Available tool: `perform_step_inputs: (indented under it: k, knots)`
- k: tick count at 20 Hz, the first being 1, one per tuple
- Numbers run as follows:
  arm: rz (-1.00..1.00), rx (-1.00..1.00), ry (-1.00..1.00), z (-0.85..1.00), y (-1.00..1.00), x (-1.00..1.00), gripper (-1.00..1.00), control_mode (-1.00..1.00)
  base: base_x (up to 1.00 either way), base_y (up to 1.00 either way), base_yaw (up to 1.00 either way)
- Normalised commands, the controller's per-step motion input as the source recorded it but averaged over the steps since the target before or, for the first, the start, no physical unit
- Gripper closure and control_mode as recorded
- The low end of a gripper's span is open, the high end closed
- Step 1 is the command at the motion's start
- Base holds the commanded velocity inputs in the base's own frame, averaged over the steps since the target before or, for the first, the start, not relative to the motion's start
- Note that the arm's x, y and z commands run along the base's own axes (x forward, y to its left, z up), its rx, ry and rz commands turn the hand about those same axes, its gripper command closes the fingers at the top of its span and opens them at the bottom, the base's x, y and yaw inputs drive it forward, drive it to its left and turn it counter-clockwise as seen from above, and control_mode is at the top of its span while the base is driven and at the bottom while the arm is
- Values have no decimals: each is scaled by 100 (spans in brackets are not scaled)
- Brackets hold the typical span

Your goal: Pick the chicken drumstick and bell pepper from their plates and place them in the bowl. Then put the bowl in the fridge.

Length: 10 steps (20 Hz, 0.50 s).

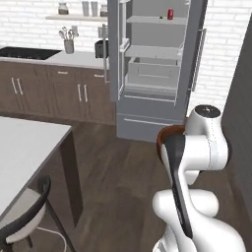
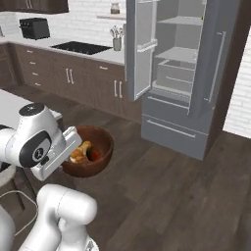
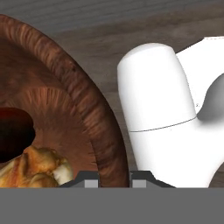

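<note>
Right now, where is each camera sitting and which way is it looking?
Left base view: behind the arm's left, facing the open fridge; white arm at lower right hides most of the bowl.
Right base view: behind its right, same fridge; arm at lower left carries the bowl with chicken drumstick and bell pepper.
Hand view: on the hand, looking down at the bowl's rim; gripper shut on it.
</note>
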Motion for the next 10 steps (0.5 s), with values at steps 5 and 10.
perform_step_inputs:
  k: [5, 10]
  knots:
    - [0, 0, 0, 0, 0, 0, 100, 100, 100, -15, 11]
    - [0, 0, 0, 0, 0, 0, 100, 100, 100, -1, 2]
